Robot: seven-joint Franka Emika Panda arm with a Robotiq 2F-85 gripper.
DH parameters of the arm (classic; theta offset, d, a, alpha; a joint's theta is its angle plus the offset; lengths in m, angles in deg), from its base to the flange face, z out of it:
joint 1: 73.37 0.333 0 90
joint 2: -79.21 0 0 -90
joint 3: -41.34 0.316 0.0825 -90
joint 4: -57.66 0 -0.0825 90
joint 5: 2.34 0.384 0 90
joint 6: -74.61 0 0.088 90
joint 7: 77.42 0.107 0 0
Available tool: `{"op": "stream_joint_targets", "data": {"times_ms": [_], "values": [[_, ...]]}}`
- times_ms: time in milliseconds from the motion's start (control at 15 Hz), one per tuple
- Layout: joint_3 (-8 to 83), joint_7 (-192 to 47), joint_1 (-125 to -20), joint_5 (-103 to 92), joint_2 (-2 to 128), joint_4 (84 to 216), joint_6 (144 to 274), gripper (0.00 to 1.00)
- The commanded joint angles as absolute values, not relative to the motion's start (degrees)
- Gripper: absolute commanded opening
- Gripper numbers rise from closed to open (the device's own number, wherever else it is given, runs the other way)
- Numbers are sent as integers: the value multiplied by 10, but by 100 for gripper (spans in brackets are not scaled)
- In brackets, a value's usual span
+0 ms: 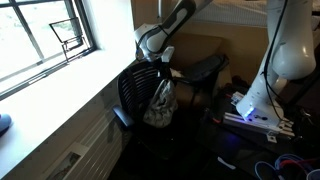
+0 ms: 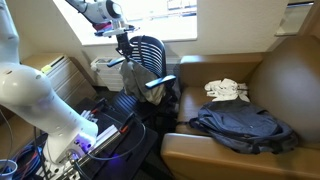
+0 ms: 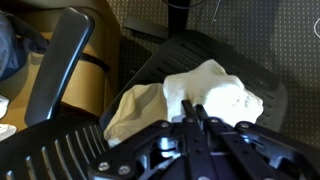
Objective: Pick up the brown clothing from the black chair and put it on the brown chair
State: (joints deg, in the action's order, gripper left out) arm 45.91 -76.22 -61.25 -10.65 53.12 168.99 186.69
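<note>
The brown clothing is a tan and whitish cloth that hangs from my gripper in front of the black mesh chair. In an exterior view the cloth dangles below the gripper, beside the black chair's back. In the wrist view the fingers are shut on the cloth, with the black seat beneath. The brown chair stands to the right, well apart from the gripper.
A dark blue garment and a small white cloth lie on the brown chair's seat. The robot base has a blue light, and cables lie near it. A window and sill run beside the black chair.
</note>
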Motion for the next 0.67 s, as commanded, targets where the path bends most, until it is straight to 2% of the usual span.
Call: {"op": "stream_joint_targets", "data": {"times_ms": [0, 600], "values": [[476, -739, -624, -83, 676, 1804, 1898, 1], [448, -645, -669, 40, 988, 1970, 1899, 1]]}}
